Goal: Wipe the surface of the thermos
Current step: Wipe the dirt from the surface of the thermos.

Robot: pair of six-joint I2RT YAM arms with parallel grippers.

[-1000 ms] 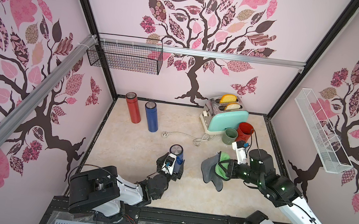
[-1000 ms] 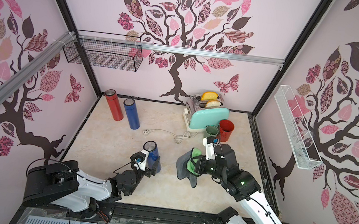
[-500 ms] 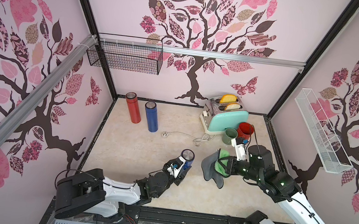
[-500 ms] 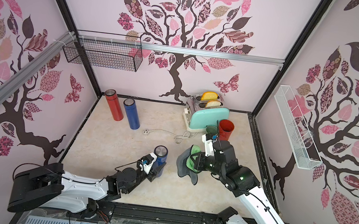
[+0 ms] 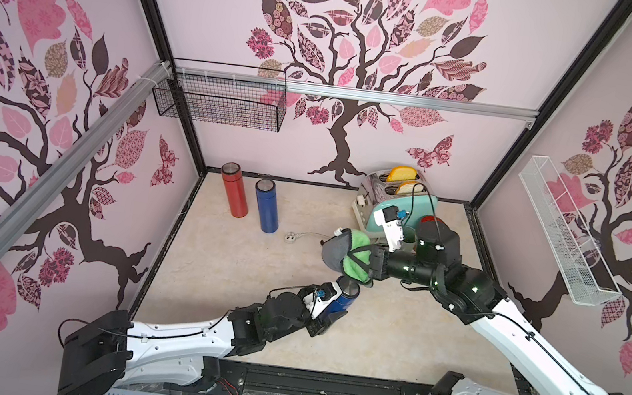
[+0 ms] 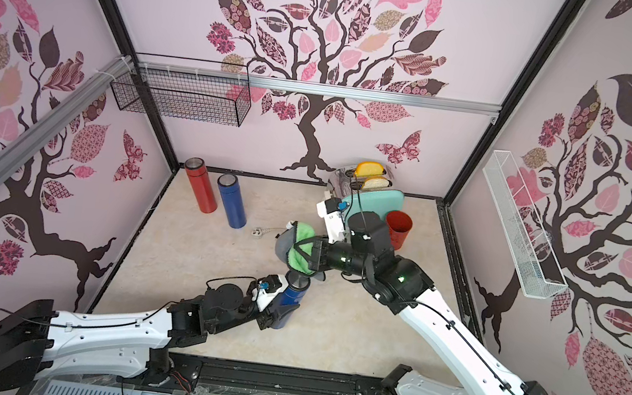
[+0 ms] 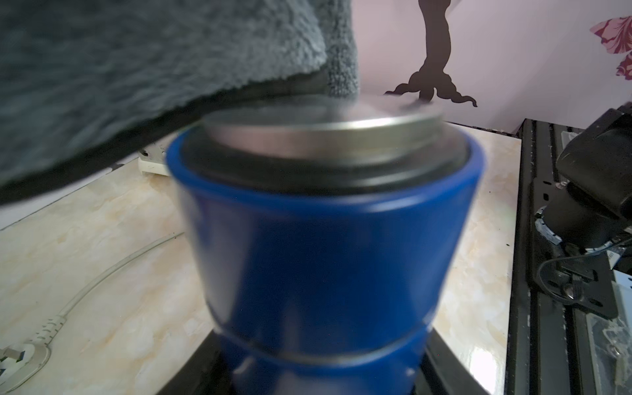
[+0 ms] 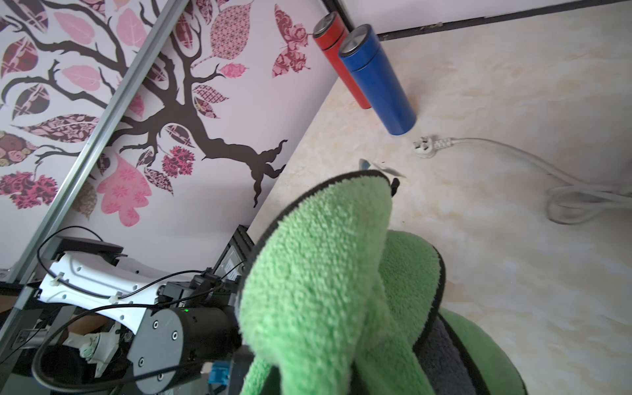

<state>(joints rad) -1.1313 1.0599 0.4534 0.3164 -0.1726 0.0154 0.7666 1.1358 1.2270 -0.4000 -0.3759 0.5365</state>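
Left wrist view: tall blue metal thermos [image 7: 325,260] with steel lid [image 7: 321,126], front-centre, clamped on its body by left gripper [image 5: 331,316]. Right gripper [image 5: 360,260] pinches green-grey fluffy cloth [image 5: 356,241] at lid. Rigid, slick, probably top-heavy; hold low, firmly.

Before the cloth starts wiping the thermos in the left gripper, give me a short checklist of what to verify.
1. Left gripper shut on the held thermos: ok.
2. Right gripper shut on the cloth: ok.
3. Lid on the held thermos: ok.
4. Cloth touching the lid: cannot tell; it hangs just over it.
5. Spare red thermos and spare blue thermos standing well clear: ok.
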